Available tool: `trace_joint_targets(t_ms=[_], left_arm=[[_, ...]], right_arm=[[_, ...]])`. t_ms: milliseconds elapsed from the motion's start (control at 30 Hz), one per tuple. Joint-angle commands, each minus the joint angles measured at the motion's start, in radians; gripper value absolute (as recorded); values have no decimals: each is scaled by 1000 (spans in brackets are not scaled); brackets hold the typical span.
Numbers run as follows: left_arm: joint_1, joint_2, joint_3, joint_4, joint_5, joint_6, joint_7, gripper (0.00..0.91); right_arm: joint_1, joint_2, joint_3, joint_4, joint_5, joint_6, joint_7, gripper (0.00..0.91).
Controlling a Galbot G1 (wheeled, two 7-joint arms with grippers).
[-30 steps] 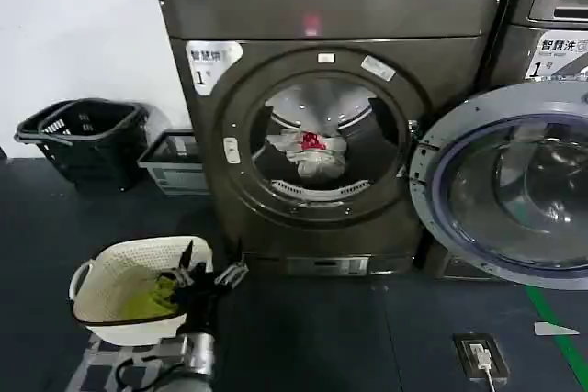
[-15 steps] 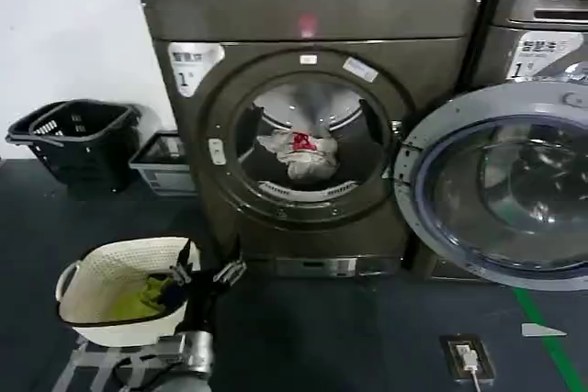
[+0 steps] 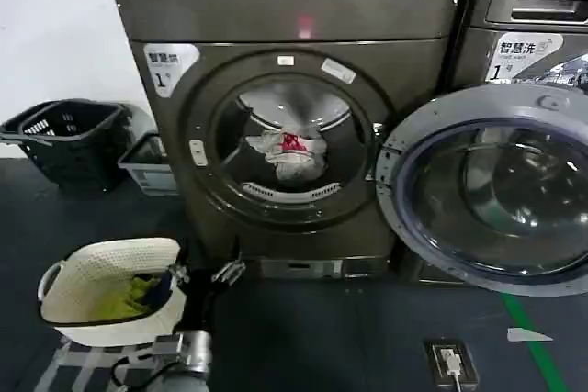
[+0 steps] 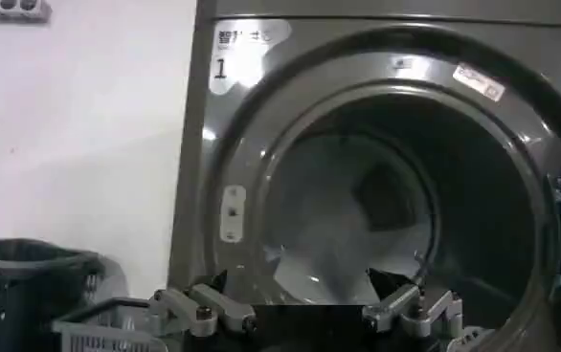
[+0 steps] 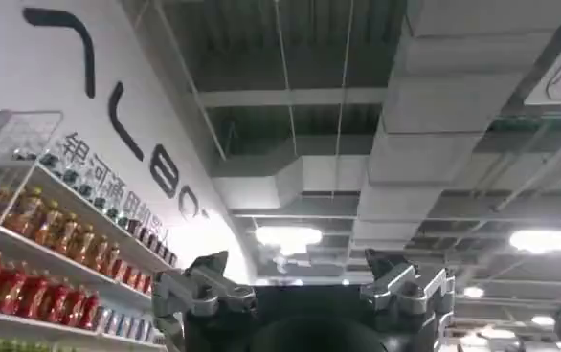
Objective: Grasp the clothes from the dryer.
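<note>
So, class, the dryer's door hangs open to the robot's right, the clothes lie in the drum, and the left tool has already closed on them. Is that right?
Not quite. In the head view the left tool is open and low over the floor beside the white basket, well short of the clothes. The rest holds: the dryer door hangs open to the robot's right.

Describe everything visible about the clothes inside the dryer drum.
The clothes are a small crumpled bundle of white and light-grey fabric with a bright red patch near the top. The bundle sits low in the drum of the dryer, roughly centred in the round porthole, resting on the drum's floor. The door stands open. Nothing grips the bundle; the left end effector is low, in front of the machine, well short of it.
</note>
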Motion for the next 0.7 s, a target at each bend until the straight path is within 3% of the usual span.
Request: trace_joint_targets(t_ms=[33, 333, 500, 700], left_arm=[[2, -3, 2, 1, -1, 0, 2, 907], [-5, -4, 9, 5, -3, 1, 7, 907], [-8, -7, 14, 7, 2, -3, 12, 907], [-12, -6, 12, 7, 35, -31, 21, 907]], right_arm=[[1, -3, 3, 1, 0, 1, -1, 907], [5, 1, -4, 3, -1, 4, 1, 907], [0, -6, -4, 3, 12, 64, -10, 907], [10, -6, -12, 7, 23, 72, 10, 907]])
